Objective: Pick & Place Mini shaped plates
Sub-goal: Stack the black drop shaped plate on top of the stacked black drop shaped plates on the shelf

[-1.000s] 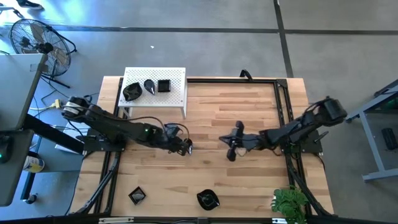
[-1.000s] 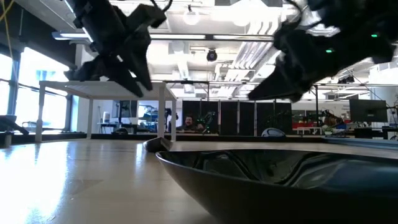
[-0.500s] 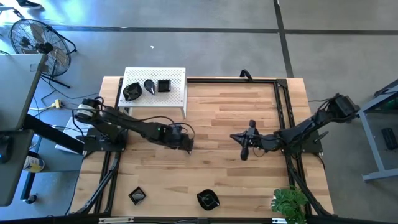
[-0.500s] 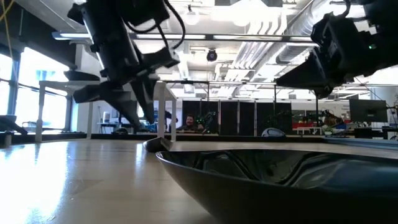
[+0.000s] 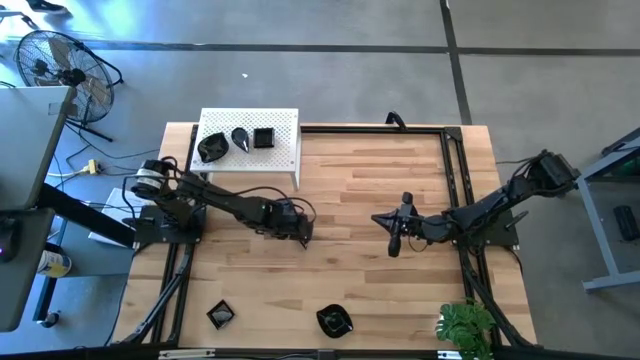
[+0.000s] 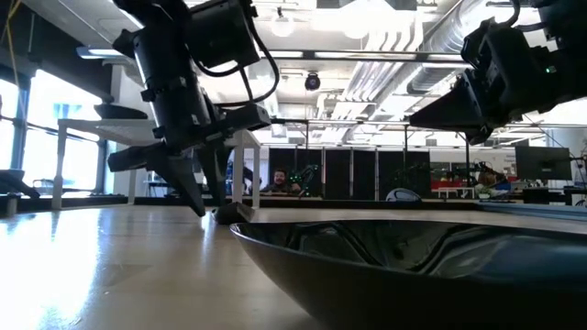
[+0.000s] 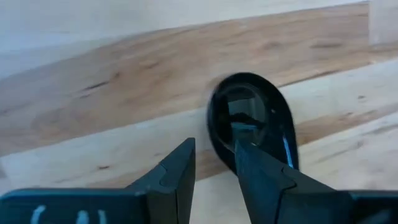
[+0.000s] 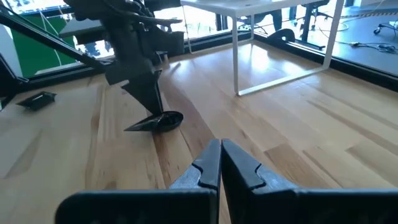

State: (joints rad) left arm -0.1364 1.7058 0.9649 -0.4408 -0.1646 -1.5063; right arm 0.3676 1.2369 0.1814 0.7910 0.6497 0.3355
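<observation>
Bare table (image 5: pixel 360 190) between arms; white stand (image 5: pixel 280 150) blocks far-left corner.

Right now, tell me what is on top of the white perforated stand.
Three mini shaped plates sit on the white perforated stand: a wavy one, a teardrop one, and a square one. What lies under the stand is covered from above.

Mini shaped plates, all glossy black. Three sit on the white perforated stand (image 5: pixel 285 150): a wavy round plate (image 5: pixel 211 148), a teardrop plate (image 5: pixel 240 139), a square plate (image 5: pixel 264 138). One teardrop plate (image 7: pixel 252 127) lies flat on the table mid-left, its rim between the left gripper (image 7: pixel 214 165) fingers. Near the front edge: a small square plate (image 5: pixel 220 314) at the left and a wavy plate (image 5: pixel 334 321) at centre, well apart.
</observation>
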